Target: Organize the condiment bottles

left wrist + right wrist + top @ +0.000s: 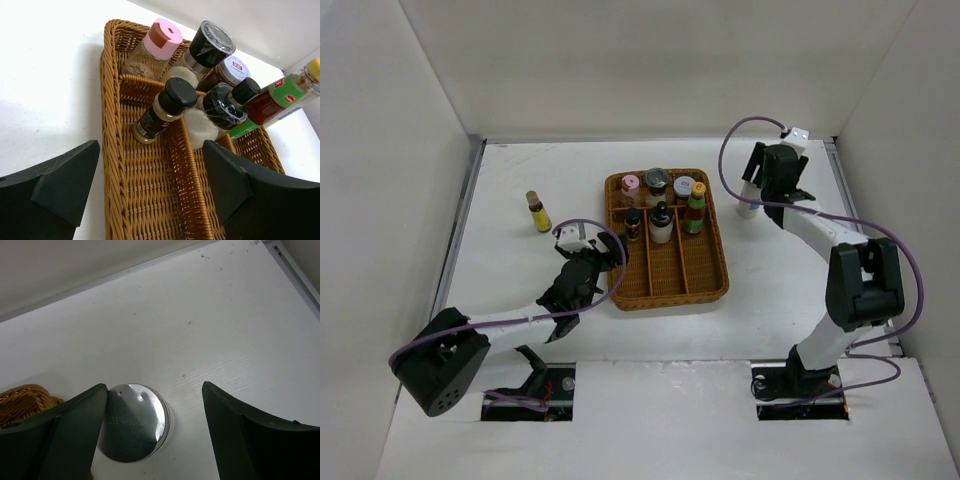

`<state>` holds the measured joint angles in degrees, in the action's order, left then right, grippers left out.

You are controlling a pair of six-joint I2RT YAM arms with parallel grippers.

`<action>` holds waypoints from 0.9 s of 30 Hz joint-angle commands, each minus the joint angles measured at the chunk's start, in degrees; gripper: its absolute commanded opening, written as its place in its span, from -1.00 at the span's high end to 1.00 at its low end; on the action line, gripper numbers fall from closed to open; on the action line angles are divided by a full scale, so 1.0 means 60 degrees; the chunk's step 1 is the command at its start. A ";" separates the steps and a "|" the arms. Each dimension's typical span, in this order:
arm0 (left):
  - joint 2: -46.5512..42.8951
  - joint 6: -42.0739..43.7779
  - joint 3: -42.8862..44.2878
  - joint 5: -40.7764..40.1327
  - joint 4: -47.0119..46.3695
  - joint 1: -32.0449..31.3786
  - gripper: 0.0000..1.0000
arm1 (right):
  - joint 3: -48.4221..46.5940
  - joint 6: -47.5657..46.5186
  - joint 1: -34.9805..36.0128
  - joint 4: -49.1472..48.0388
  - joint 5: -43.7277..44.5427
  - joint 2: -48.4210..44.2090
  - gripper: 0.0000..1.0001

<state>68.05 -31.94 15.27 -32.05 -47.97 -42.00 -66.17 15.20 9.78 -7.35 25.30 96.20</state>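
Several condiment bottles stand at the far end of the brown wicker tray (705,275): a pink-lidded jar (159,40), a black-capped grinder (207,45), a white-lidded jar (232,70), a yellow-capped red-green bottle (272,97), a small black-capped dark bottle (165,107) and a white shaker (220,110). A yellow-labelled brown bottle (537,211) stands on the table left of the tray. My left gripper (150,150) is open and empty over the tray's left compartment. My right gripper (154,387) is open just above a silver-lidded jar (134,422), which stands on the table right of the tray.
The tray's (117,150) near half holds nothing. The white table (520,290) is walled at the back and on both sides. The tray's corner (25,395) shows just left of the silver-lidded jar.
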 commanded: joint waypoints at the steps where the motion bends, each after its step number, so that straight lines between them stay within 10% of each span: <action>1: -0.0194 0.0006 0.0107 0.0011 -0.0619 -0.0038 -0.68 | 0.0641 0.0074 0.0178 -0.0311 0.0134 -0.0651 -0.66; 21: -0.0004 -0.0023 0.0136 0.0084 -0.0663 0.0020 -0.68 | 0.0264 0.0162 0.0428 -0.0489 -0.0467 0.0019 -0.77; 27: 0.0069 -0.0008 0.0165 0.0084 -0.0678 -0.0024 -0.68 | 0.0334 0.0074 0.0442 -0.0984 -0.0058 -0.0153 -0.13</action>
<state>68.77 -31.94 15.27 -31.86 -48.31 -42.06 -62.59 15.29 12.10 -8.95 23.51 97.97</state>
